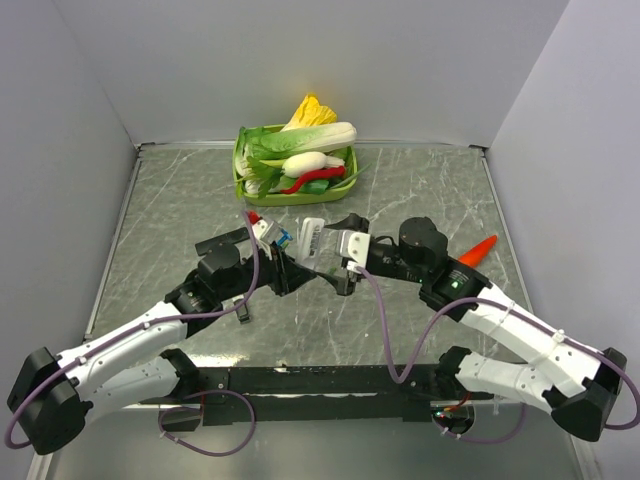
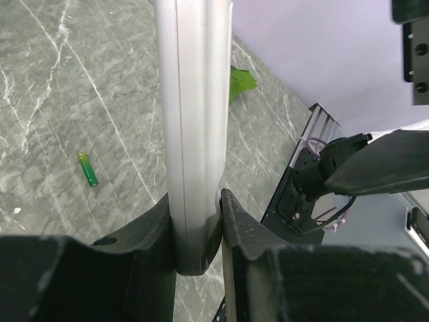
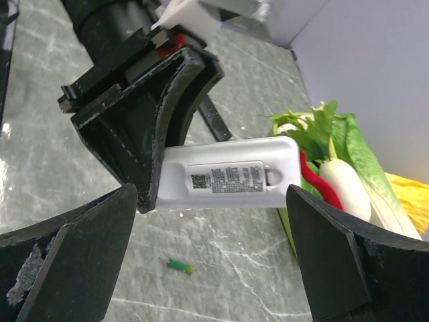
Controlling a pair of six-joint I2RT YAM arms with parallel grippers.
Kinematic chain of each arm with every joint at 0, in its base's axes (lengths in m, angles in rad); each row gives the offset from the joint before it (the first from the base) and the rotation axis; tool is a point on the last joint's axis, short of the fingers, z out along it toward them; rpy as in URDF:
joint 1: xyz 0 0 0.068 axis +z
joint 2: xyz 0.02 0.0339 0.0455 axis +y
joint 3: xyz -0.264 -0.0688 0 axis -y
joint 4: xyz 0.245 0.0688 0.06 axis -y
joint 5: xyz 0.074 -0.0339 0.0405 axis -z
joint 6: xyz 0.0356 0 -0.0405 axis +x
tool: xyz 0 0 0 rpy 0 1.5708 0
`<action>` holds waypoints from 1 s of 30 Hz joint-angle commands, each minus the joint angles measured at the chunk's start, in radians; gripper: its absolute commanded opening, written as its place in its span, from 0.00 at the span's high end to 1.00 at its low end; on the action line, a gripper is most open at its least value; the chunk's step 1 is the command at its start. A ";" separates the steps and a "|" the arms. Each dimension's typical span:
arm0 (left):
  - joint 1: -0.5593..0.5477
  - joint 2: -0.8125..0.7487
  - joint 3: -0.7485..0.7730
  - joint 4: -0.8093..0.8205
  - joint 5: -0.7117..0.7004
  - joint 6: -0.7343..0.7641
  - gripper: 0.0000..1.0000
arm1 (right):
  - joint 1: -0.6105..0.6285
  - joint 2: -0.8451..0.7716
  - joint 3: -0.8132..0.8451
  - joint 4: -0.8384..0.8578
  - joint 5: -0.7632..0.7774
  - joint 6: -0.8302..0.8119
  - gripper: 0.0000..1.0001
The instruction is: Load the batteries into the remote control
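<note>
Marble table (image 1: 200, 330), both arms meeting over its middle. Above it, left gripper (image 2: 196, 221) is clamped on the remote control (image 2: 194, 121), which is held off the surface with its label side facing the right arm. The right gripper (image 3: 211, 261) has its jaws spread wide and empty, facing the remote. One green battery (image 2: 88, 170) lies loose on the table below. Cannot tell whether the compartment is open. Judgement: no cell loaded as far as shown; pick-up and insertion are left.
</note>
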 commanded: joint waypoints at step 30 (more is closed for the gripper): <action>0.001 -0.024 0.078 0.005 0.039 -0.004 0.99 | 0.005 0.087 0.072 0.029 -0.034 -0.071 0.02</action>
